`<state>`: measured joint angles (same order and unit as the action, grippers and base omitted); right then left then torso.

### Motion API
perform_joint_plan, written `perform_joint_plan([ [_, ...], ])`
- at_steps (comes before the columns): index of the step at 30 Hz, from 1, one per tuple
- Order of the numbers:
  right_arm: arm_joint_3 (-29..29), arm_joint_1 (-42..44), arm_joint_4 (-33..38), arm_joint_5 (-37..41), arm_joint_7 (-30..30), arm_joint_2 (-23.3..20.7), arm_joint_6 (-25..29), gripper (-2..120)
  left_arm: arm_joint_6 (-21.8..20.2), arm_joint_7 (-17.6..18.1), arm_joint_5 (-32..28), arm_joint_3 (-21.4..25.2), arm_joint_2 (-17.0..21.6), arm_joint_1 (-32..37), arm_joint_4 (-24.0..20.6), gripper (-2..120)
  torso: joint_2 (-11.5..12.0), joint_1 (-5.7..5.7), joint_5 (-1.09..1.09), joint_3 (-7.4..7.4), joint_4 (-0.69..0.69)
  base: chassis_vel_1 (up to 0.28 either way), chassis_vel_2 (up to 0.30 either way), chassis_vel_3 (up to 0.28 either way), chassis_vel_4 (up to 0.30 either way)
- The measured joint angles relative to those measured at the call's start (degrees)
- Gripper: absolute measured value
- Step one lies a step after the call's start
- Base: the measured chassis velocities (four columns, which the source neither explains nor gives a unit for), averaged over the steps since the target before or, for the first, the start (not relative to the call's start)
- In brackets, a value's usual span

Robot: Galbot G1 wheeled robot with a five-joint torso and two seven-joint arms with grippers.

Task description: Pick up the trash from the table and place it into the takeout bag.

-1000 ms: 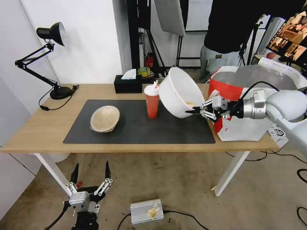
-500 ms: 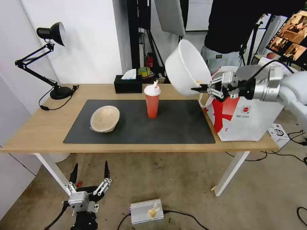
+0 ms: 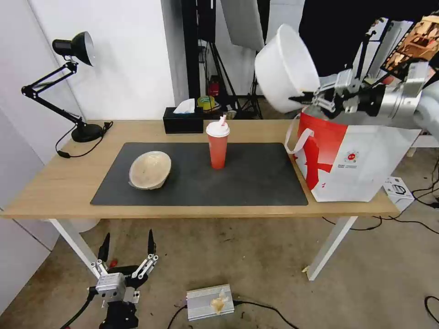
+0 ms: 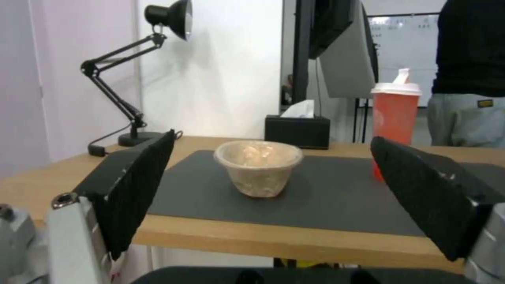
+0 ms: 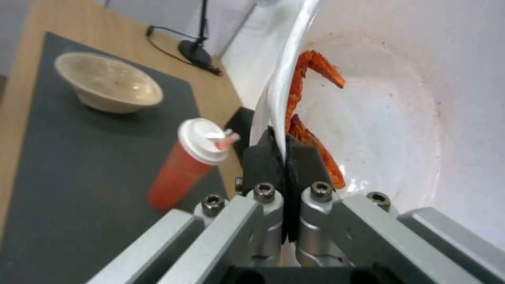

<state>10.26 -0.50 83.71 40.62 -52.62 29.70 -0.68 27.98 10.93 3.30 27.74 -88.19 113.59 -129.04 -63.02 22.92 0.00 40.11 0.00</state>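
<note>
White bowl (image 3: 283, 68) lifted higher, above takeout bag (image 3: 361, 160)

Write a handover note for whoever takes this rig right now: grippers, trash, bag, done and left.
Right gripper: shut on the rim of the white plastic bowl, held tilted in the air beside the takeout bag opening.
Left gripper: open, parked low in front of the table.
Red cup and beige pulp bowl stand on the grey mat.
Done: nothing visibly bagged yet.
Left: bag the white bowl, the cup and the pulp bowl.

Right end effector (image 3: 299, 98) pinching white bowl (image 3: 283, 68), above takeout bag (image 3: 356, 160)
</note>
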Motion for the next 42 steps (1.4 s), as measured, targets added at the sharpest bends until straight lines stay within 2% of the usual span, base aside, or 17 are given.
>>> perform_joint_plan([
  [5, 0.01, -1.58, -3.60, 0.00, -0.19, 0.90, 0.32, 0, -0.07, 0.20, -0.02, 0.07, 0.16, -0.08, 0.27, 100, 0.00, 0.00, 0.00, 0.00, -0.01, 0.000, 0.000, 0.000, 0.000],
  [21, -9.23, 2.85, -14.28, -3.11, -2.13, 2.09, 1.72, 0, -0.11, 0.41, -0.68, 0.78, 0.88, -0.22, 0.49, 100, 0.00, 0.00, 0.01, 0.00, -0.01, 0.000, 0.000, 0.000, 0.000],
  [34, -15.65, 11.11, -15.13, -7.42, -2.12, 1.18, 2.85, 0, 0.05, 0.46, -0.69, 0.43, 0.92, -0.20, 0.83, 100, 0.00, 0.00, 0.00, 0.00, -0.01, 0.000, 0.000, 0.000, 0.000],
  [42, -16.71, 13.08, -15.09, -7.62, -2.12, 0.76, 2.85, 0, 0.20, 0.48, -0.75, 0.54, 1.07, -0.03, 0.56, 100, 0.00, 0.00, 0.01, 0.00, 0.00, 0.000, 0.000, 0.000, 0.000],
])
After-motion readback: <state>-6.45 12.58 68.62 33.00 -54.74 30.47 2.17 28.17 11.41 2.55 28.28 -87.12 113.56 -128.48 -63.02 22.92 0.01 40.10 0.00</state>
